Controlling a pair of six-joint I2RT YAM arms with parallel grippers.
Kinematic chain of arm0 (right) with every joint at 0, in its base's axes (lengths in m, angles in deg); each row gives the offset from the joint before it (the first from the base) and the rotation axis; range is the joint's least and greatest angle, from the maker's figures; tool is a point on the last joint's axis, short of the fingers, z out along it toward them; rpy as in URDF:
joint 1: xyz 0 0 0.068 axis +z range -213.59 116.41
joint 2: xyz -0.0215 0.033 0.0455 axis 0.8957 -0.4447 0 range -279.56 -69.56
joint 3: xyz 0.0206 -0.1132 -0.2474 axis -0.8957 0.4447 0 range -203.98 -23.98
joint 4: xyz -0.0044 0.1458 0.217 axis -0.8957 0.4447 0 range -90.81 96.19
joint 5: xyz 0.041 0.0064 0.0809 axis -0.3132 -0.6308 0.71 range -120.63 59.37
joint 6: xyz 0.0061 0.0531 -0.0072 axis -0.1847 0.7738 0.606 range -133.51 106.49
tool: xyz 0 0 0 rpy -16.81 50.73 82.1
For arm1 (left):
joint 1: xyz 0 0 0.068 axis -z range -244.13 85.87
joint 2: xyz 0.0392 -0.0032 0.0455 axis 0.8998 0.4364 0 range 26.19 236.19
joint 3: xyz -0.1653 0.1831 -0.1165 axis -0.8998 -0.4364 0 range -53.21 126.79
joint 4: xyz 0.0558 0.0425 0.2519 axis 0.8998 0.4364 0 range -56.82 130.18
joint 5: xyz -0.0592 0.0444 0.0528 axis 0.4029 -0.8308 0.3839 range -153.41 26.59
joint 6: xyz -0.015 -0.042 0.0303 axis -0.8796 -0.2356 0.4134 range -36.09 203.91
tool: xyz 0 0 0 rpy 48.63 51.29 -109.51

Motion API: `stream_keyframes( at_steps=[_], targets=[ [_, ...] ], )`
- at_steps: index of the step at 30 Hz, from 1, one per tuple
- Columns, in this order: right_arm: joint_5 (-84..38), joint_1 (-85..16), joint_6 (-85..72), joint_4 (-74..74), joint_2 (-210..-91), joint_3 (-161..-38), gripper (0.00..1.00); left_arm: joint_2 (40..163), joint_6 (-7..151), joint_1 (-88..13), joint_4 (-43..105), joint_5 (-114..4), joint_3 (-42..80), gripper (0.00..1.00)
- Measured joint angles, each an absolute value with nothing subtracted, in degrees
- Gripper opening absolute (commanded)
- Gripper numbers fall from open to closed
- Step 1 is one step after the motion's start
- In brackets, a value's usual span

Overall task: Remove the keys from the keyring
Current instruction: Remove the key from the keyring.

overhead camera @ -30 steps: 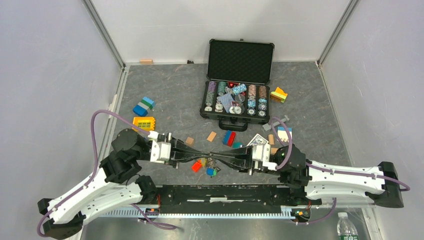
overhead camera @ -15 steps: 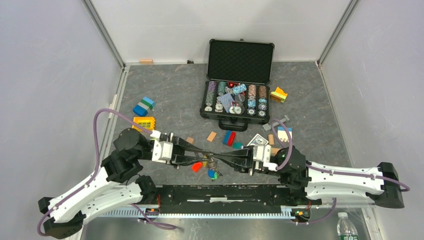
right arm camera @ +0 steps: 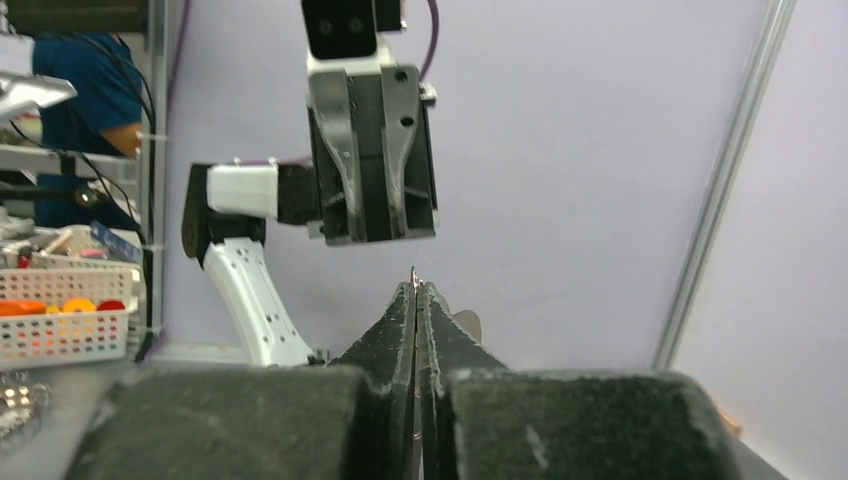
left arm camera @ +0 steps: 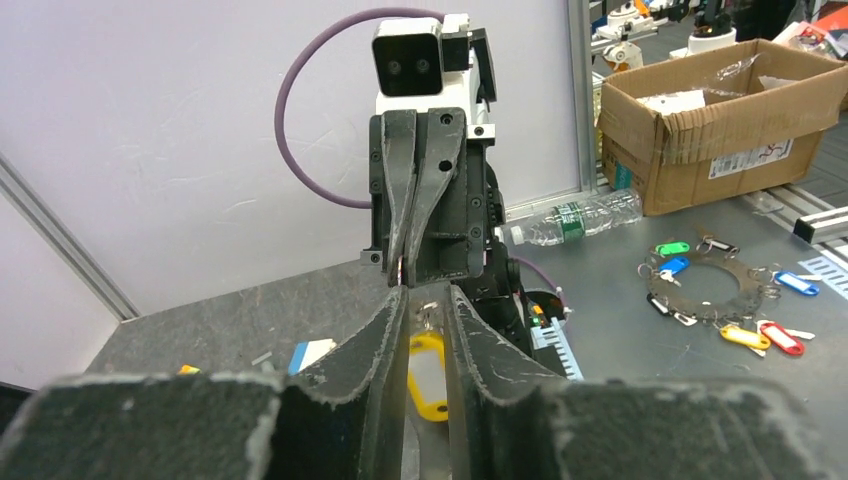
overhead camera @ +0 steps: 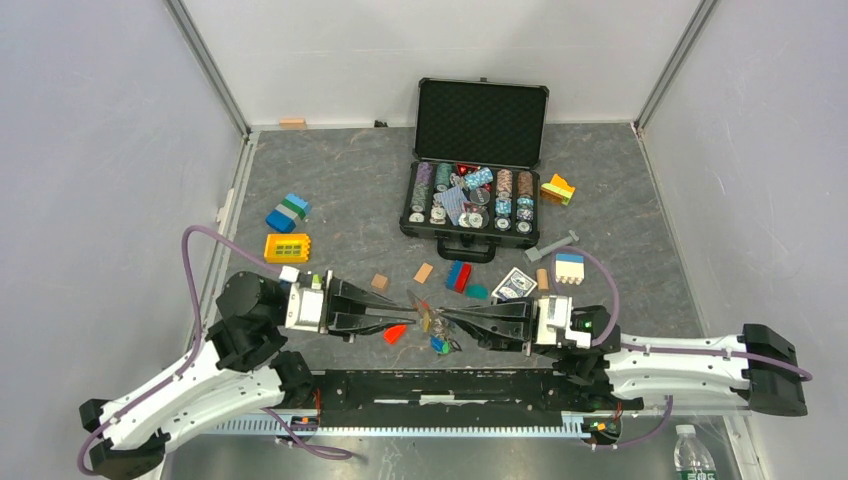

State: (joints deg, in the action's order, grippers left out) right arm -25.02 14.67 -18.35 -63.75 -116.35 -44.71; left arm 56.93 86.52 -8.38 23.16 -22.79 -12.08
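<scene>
The keyring (overhead camera: 432,322) hangs between the two gripper tips near the table's front middle. A thin wire of the keyring (right arm camera: 413,272) sticks out of my right gripper (right arm camera: 415,288), which is shut on it. Blue and green keys (overhead camera: 441,345) dangle below it, and a red block (overhead camera: 395,333) lies just to the left. My left gripper (overhead camera: 412,303) faces the right gripper (overhead camera: 445,315) tip to tip. In the left wrist view its jaws stand slightly apart, and a yellow key (left arm camera: 425,362) shows in the gap without being pinched.
An open poker chip case (overhead camera: 480,120) stands at the back centre. Coloured blocks (overhead camera: 287,246) lie at the left, and small blocks (overhead camera: 459,276) and a card deck (overhead camera: 515,284) lie just behind the grippers. A black rail (overhead camera: 450,385) runs along the near edge.
The right gripper has shut on the keyring. The left gripper has gone from shut to slightly open and drawn back a little to the left. The key bundle has shifted slightly nearer and to the right.
</scene>
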Motion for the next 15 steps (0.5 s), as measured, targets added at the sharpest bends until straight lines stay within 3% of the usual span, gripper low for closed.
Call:
stream_keyframes(
  at_steps=[15],
  targets=[
    [-22.66,14.67,-14.72,-74.52,-120.76,-44.32,0.00,61.45,82.30,-8.38,19.22,-20.80,-12.37,0.16]
  ],
)
